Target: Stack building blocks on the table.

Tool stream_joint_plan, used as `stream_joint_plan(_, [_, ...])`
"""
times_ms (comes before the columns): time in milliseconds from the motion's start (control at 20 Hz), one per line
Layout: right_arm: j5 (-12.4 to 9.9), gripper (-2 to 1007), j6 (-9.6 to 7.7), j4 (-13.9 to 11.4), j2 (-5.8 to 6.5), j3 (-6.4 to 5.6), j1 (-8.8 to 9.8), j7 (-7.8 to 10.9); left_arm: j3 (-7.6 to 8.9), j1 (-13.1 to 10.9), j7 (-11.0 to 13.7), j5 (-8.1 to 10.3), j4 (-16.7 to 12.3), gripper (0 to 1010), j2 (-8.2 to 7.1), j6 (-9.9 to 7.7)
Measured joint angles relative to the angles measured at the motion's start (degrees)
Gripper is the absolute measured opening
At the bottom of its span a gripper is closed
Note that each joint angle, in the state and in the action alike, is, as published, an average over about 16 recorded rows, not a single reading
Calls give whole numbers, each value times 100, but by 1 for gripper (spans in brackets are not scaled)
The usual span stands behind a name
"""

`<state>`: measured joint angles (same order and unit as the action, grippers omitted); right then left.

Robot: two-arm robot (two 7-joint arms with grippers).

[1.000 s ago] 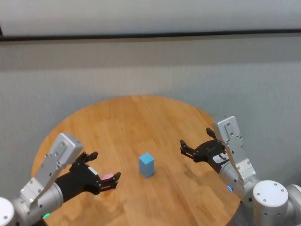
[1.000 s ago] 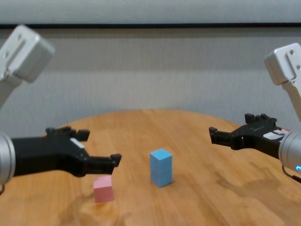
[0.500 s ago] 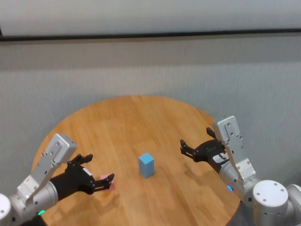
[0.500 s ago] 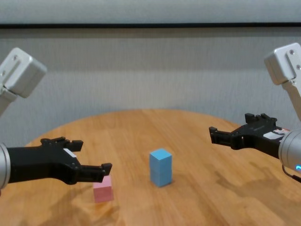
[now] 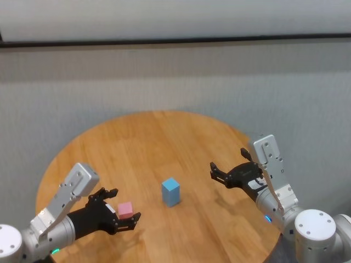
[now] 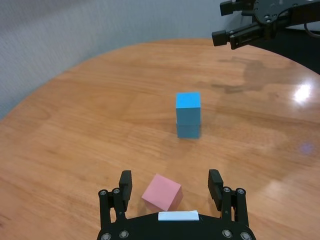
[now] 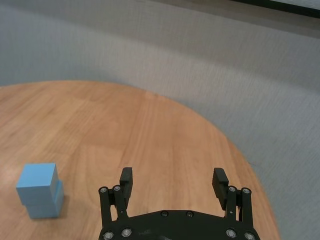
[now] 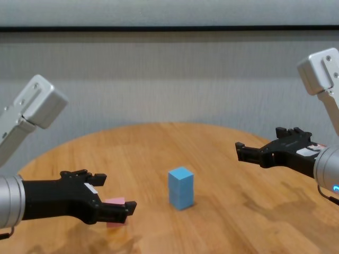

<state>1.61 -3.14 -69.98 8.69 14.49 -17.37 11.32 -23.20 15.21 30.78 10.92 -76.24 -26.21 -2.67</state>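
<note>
Step in hand: grasp of pink block [image 6: 161, 192] for top of blue stack [image 6: 188, 114].
Left gripper [image 6: 170, 187] low over table [image 6: 75, 130], fingers wide, pink block between them, corner-on, not yet touched.
Blue stack ahead of fingertips, well apart, two high.
Right gripper [image 8: 260, 150] hovers beyond stack, fingers wide, nothing between.
Next: close on pink; rotated faces may need wrist yaw, then lift.
</note>
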Motion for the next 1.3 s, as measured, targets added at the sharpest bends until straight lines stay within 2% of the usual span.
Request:
stream_joint_plan(300, [0,1005,0,0,0,0,-1,0,-159,193,89,4,284,1002,21,104])
stream_joint_plan(700, [0,1005,0,0,0,0,-1,0,-256,408,179,26,581,1002,31,230])
stream_joint_plan(1300, [0,1005,0,0,0,0,-1,0,-328,496,238,110,814,1002,34,293])
